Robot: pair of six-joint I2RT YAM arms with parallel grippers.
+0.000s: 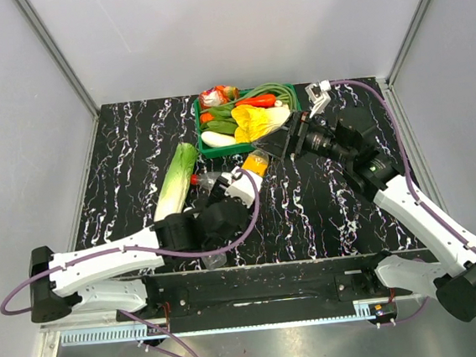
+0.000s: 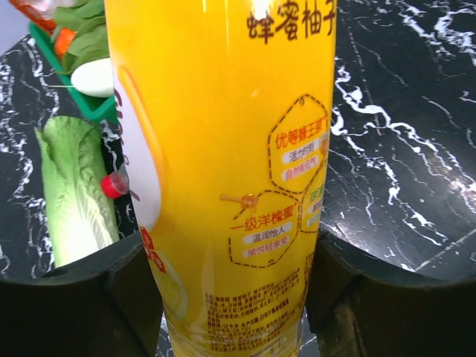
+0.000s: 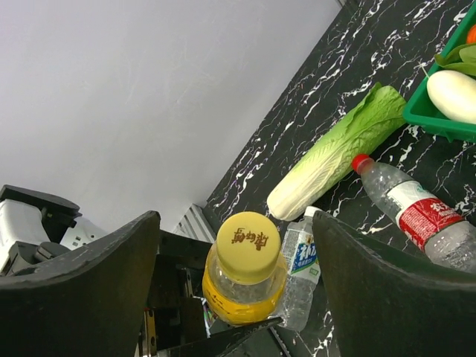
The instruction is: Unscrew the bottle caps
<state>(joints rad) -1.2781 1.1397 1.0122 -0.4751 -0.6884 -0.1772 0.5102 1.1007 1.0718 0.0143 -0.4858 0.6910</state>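
**Presently, a slip is being risked at the yellow cap**

The yellow bottle (image 2: 223, 149) is being clenched around its body by the left gripper (image 2: 232, 297) and held up near the middle of the bench (image 1: 134, 155), just short of the green basket (image 3: 431, 119) at the far edge. The yellow cap (image 3: 248, 245) is being framed by the right gripper (image 3: 236, 253), whose jaws are spread wide, touching nothing. If it is being pinched off-centre, the bottle may be spun inside the left grip instead of opened. The red cap (image 3: 361, 161) and white cap (image 3: 311, 213), the 2 others, are lying close by and could be struck.

White-veined black table (image 1: 309, 214), yellow cap (image 3: 248, 236), red cap (image 3: 361, 161)
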